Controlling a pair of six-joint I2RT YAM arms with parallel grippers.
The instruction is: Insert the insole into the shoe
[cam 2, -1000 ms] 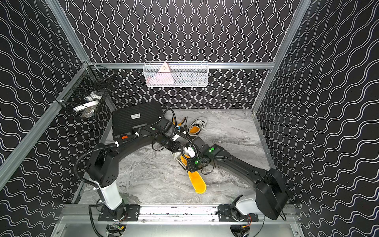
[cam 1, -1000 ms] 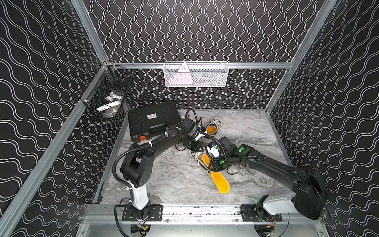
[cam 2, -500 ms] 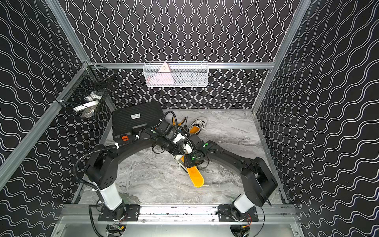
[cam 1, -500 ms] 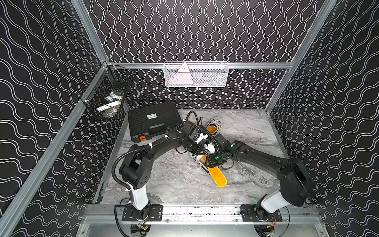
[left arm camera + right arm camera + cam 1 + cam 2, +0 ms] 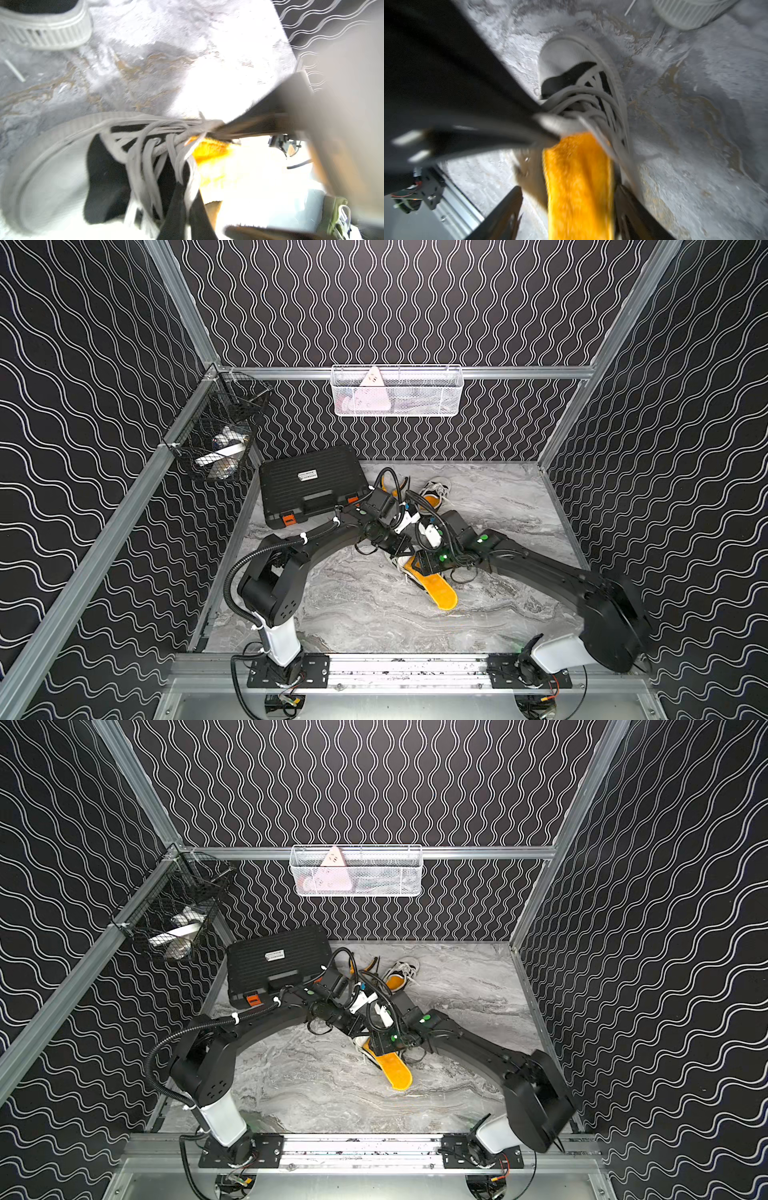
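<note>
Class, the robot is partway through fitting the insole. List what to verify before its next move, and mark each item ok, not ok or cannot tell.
1. Left gripper shut on the shoe at its laces: ok.
2. Right gripper jaws open, one either side of the insole: ok.
3. Insole's front end under the laces, inside the shoe: ok.
4. Insole fully seated: not ok, its rear half lies out on the table.
5. Insole tip reaching the toe: cannot tell, hidden.
6. Second shoe apart from the work: ok.

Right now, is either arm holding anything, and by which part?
Left fingers pinch the shoe by its laces at the opening; right fingers stand open astride the insole, gripping nothing.
</note>
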